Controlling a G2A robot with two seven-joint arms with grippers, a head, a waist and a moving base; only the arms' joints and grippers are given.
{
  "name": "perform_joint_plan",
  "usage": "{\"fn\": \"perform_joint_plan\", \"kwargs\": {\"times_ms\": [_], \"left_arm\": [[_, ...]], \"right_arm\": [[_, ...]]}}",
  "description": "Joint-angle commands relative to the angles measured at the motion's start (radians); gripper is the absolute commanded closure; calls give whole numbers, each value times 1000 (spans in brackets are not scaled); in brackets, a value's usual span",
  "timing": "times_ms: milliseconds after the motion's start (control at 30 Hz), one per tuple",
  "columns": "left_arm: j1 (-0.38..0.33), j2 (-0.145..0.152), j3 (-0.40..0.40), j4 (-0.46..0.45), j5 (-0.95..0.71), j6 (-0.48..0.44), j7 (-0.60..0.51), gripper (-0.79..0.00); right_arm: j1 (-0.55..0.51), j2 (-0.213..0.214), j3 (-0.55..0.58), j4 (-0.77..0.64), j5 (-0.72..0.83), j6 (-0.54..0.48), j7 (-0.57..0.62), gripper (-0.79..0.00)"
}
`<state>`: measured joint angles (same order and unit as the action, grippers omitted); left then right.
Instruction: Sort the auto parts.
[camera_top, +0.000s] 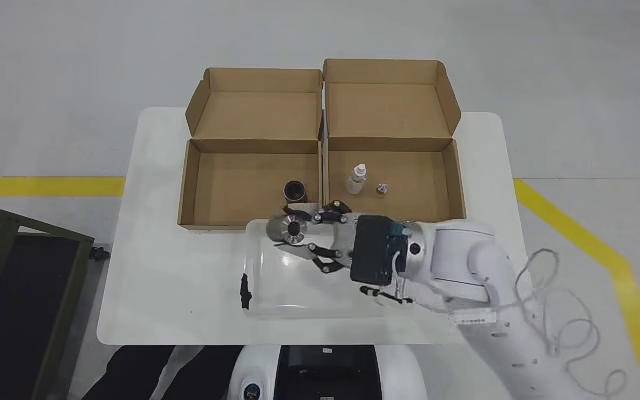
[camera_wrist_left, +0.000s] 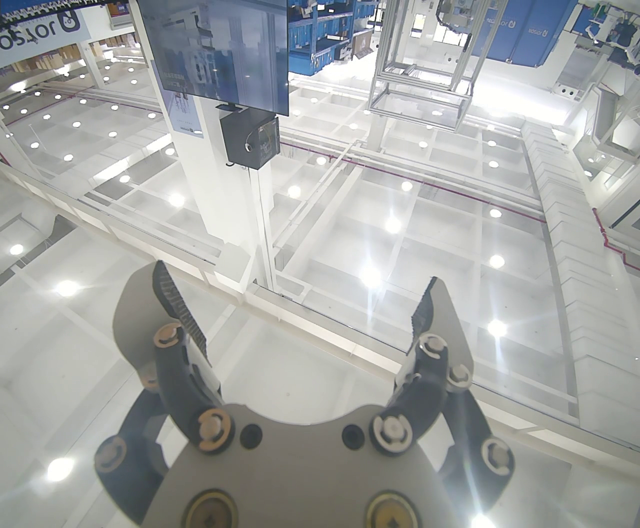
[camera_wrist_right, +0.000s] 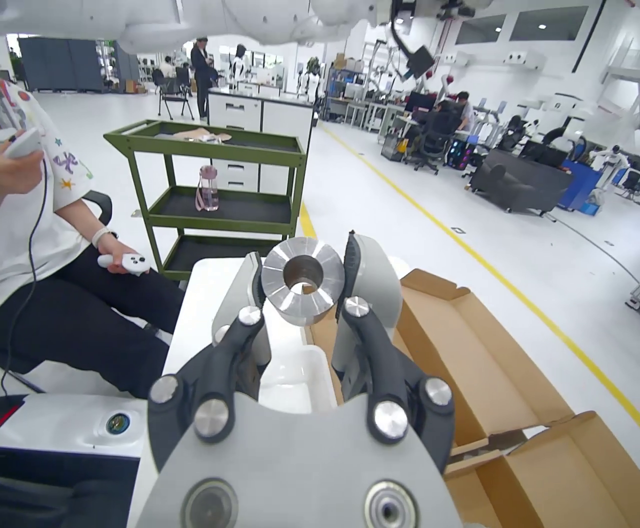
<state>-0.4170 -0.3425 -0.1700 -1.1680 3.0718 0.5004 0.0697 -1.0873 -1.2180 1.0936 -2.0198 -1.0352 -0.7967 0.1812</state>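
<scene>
**Right end effector (camera_wrist_right: 303, 257) clamped on a machined metal ring (camera_wrist_right: 303, 280), held above the line where the clear plastic tray (camera_top: 290, 295) meets the left cardboard box (camera_top: 230, 185).**

Ring: thick-walled, bright silver, faceted face, round bore. The ridged pads bite its outer wall from both sides, a grip across the diameter that probably keeps the smooth round from rolling out. Its position at the box's near wall suggests a carry from tray to box, with no release yet. The left box holds one dark squat cylindrical part (camera_top: 295, 189). The right cardboard box (camera_top: 420, 180) holds a white bottle-shaped part (camera_top: 357, 179) with a small piece beside it, so sorting appears to go by kind. Left end effector (camera_wrist_left: 295, 300): jaws wide apart, empty, aimed at the ceiling, likely parked clear. Boxes are matte cardboard, flaps open, side by side on the white bench (camera_top: 150, 250).
</scene>
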Motion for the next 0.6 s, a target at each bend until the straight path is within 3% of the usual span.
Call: {"fn": "perform_joint_plan", "kwargs": {"times_ms": [0, 367, 567], "left_arm": [[0, 0, 0, 0, 0, 0, 0, -785], [0, 0, 0, 0, 0, 0, 0, -785], [0, 0, 0, 0, 0, 0, 0, -785]], "right_arm": [[-10, 2, 17, -21, 17, 3, -21, 0], [-76, 16, 151, -133, 86, -3, -139, 0], [-78, 21, 209, -114, 109, -35, -213, 0]]}}
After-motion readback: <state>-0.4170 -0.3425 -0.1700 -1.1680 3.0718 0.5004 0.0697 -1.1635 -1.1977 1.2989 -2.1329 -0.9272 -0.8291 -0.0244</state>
